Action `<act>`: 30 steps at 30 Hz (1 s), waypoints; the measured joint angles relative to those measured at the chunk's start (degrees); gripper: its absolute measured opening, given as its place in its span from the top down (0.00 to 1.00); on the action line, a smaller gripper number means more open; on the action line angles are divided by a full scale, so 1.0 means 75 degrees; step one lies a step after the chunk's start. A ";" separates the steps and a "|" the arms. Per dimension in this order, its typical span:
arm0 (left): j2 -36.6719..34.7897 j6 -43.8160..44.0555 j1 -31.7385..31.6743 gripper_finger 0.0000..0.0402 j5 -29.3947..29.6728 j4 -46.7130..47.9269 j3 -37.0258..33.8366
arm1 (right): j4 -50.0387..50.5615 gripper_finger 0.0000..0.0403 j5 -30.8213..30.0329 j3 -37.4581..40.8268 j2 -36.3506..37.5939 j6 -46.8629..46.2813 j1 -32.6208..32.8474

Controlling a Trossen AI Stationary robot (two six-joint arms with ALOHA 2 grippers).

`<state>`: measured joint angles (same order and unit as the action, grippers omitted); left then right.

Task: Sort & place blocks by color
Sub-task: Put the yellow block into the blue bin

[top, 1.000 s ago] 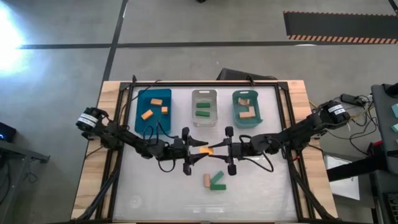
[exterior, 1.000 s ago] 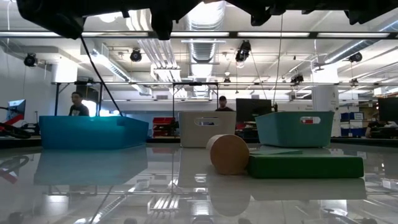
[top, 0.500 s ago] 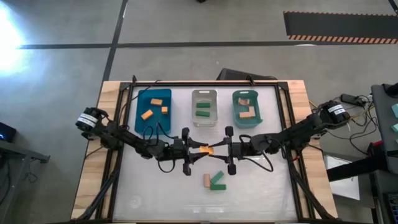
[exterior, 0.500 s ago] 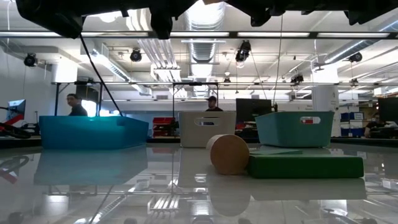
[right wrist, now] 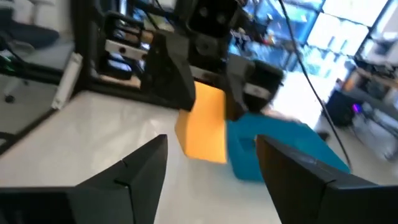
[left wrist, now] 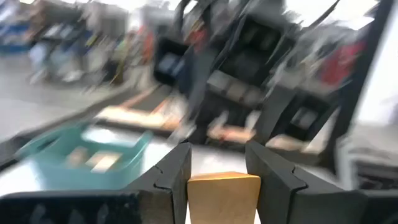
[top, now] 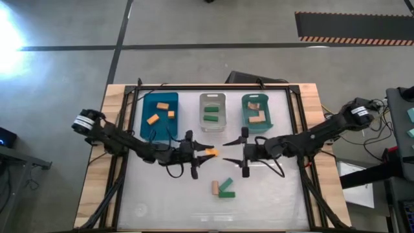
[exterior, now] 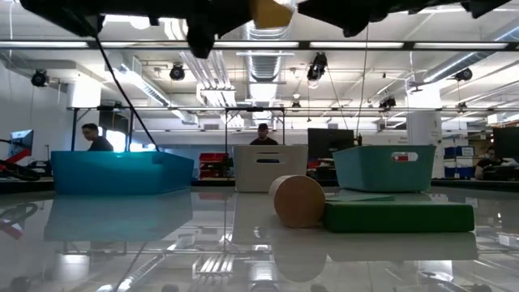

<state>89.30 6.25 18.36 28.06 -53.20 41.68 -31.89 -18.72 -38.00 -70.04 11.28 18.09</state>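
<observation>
A small orange block hangs high over the table's middle, and my left gripper is shut on it; the low view shows that block at the very top. My right gripper faces it from the right, open, a short gap away, with nothing between its fingers. A tan block and a dark green block lie side by side on the table toward the near edge. Orange blocks lie in the blue bin, green ones in the clear bin, tan ones in the teal bin. My left gripper pinches the orange block's two opposite sides between its two fingers. The fingers lie level and point toward the table's right. The block's free end sticks out past the fingertips, and the block is lifted well clear of the table.
The three bins stand in a row along the table's far side. The tan block and green block lie right of centre near the front. People move in the room beyond the table.
My right gripper has opened, let go of the orange block and drawn back toward the table's right edge. The block stays in my left gripper over the table's middle. Both grippers have tipped up slightly.
</observation>
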 joint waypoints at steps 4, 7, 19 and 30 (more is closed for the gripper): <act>-0.0919 0.0886 -0.0146 0.72 0.0855 0.2983 0.0152 | 0.1487 0.42 -0.0476 0.0000 0.0852 -0.0383 0.0000; -0.1674 0.1919 -0.0457 0.72 0.1221 0.5417 0.0262 | 0.2397 0.43 -0.0722 0.0000 0.1430 -0.0626 -0.0002; -0.2801 0.4919 -0.3438 0.72 0.0756 1.2804 0.0701 | 0.2997 0.44 -0.0726 0.0085 0.2119 -0.0715 -0.0001; -0.1875 0.4450 -0.5181 0.72 -0.0477 1.3205 0.0442 | 0.3025 0.44 -0.0729 0.0105 0.1695 -0.0911 0.0000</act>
<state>75.23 39.62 -20.50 24.49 45.84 44.99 -9.20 -24.18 -37.21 -57.33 4.45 18.09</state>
